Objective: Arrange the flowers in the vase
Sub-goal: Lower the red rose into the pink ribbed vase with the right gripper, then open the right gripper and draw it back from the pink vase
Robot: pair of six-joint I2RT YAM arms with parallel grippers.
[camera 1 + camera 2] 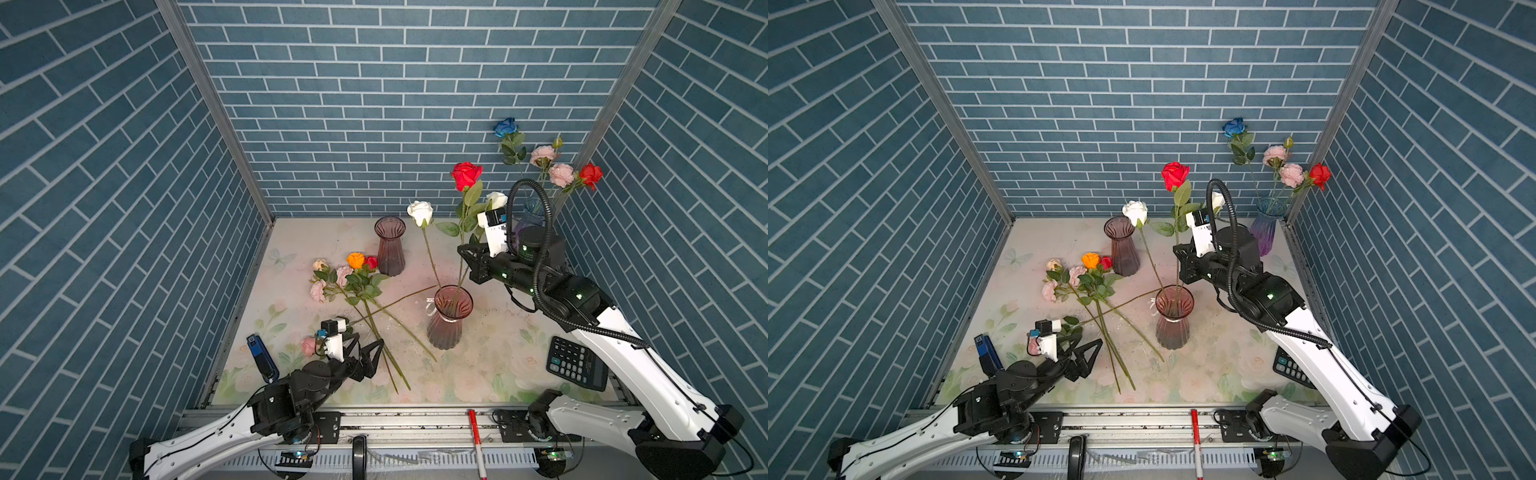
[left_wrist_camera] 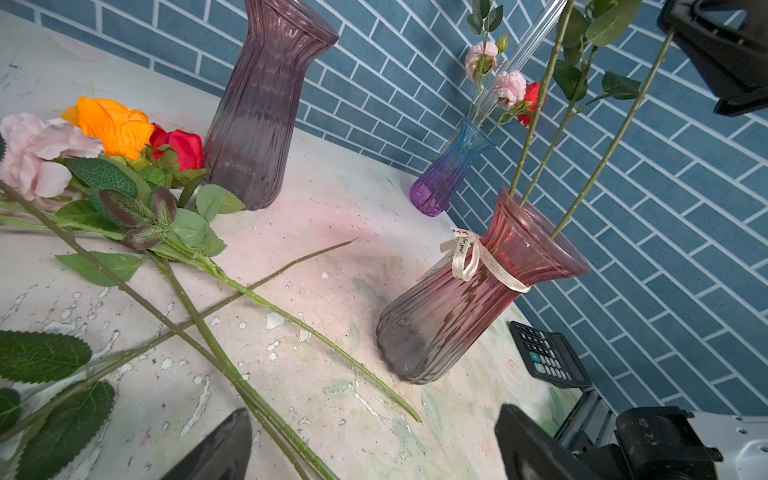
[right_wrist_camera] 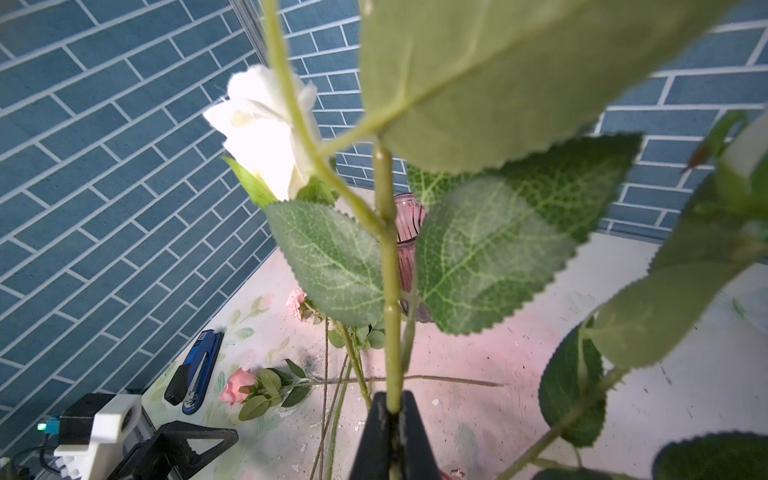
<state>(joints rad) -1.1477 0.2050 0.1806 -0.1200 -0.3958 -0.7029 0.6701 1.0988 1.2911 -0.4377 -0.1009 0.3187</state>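
A pink vase (image 1: 449, 320) with a ribbon (image 2: 469, 262) stands mid-table and holds three stems, among them a white rose (image 1: 419, 212) and a red rose (image 1: 466, 174). My right gripper (image 1: 462, 251) is shut on the red rose's stem (image 3: 390, 332) above the rim. More flowers lie loose at the left: orange (image 1: 355, 259), red (image 1: 371, 262), pink (image 1: 318, 291) and cream (image 1: 320, 264), with their stems (image 2: 208, 345) crossing. My left gripper (image 1: 376, 347) hovers open over those stems' ends, which lie beside one finger (image 2: 220, 449). It holds nothing.
An empty dark purple vase (image 1: 390, 251) stands behind the loose flowers. A blue-purple vase (image 1: 1264, 228) in the back right corner holds blue, pink and red blooms. A blue stapler (image 1: 262, 353) and a pink rose (image 1: 308, 345) lie at the left, a calculator (image 1: 575, 368) at the right.
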